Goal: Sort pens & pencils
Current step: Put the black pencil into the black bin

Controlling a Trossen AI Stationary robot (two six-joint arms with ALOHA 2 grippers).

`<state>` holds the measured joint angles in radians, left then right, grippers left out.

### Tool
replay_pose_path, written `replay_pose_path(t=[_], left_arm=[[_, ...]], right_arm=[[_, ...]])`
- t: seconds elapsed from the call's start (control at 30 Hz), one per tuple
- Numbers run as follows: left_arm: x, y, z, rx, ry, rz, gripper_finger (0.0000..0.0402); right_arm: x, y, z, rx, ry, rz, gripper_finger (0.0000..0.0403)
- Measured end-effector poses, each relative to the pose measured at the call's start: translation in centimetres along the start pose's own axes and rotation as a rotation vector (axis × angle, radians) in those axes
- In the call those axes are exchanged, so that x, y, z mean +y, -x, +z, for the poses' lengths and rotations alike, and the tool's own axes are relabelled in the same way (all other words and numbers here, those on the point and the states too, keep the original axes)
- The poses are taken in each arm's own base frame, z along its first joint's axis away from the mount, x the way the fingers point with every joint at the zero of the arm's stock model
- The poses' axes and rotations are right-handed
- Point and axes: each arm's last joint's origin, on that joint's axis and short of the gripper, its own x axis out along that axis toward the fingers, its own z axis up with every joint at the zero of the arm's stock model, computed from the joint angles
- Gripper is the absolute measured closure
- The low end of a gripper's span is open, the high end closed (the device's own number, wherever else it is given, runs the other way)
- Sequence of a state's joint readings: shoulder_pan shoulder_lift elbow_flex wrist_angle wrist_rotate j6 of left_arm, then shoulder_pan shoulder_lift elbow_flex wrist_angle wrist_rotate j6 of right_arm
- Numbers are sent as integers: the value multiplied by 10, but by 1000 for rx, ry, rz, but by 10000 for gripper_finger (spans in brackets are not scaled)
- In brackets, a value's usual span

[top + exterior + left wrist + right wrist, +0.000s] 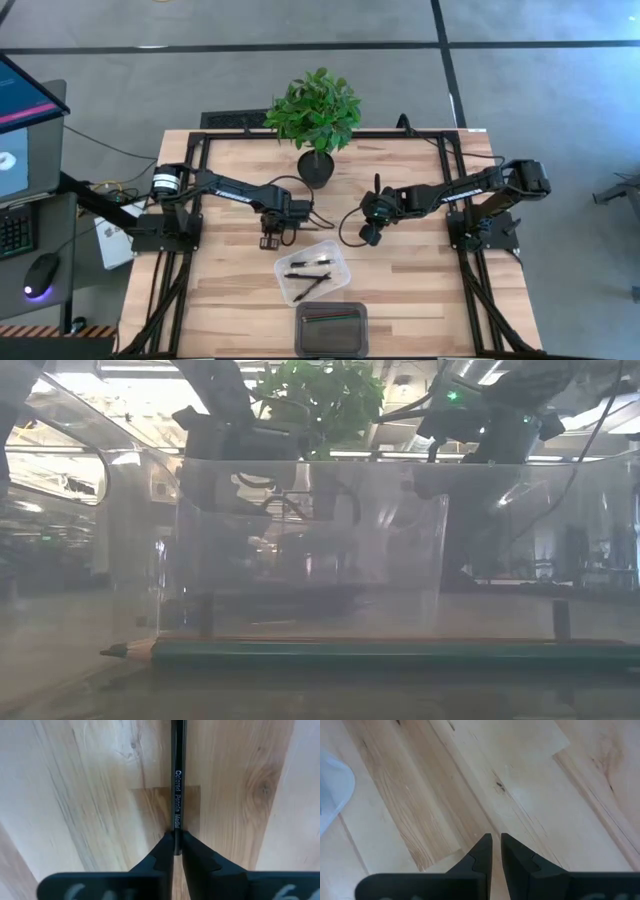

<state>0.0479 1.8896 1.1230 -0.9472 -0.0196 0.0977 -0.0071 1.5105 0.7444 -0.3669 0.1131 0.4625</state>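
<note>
Left gripper point(177, 851) is pinching a slim black pencil point(178, 795) over bare table point(230, 270) just left of the clear tray point(340, 288) of pens point(310, 263), probably carrying it to the grey pencil bin point(300, 330). Pencil's long axis is running roughly level, crosswise to the fingers. Right gripper point(496, 851) is idling nearly pressed together, holding nothing, right of the tray.

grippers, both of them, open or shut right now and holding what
Left gripper: shut on a slim black pencil above the table.
Right gripper: slightly open, nothing between its fingers.
</note>
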Motion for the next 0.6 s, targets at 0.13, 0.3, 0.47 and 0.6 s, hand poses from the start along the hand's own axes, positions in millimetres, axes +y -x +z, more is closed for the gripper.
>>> replay_pose_path(t=[0.13, 0.3, 0.47, 0.6], left_arm=[[0, -1, 2, -24, 3, 2, 364], [0, -1, 3, -30, -19, 7, 351], [0, -1, 3, -32, 13, 6, 331], [0, -1, 4, -44, -5, 5, 294]], right_arm=[[0, 0, 0, 0, 0, 0, 342], [0, 0, 0, 0, 0, 0, 342], [0, 0, 0, 0, 0, 0, 342], [0, 0, 0, 0, 0, 0, 342]])
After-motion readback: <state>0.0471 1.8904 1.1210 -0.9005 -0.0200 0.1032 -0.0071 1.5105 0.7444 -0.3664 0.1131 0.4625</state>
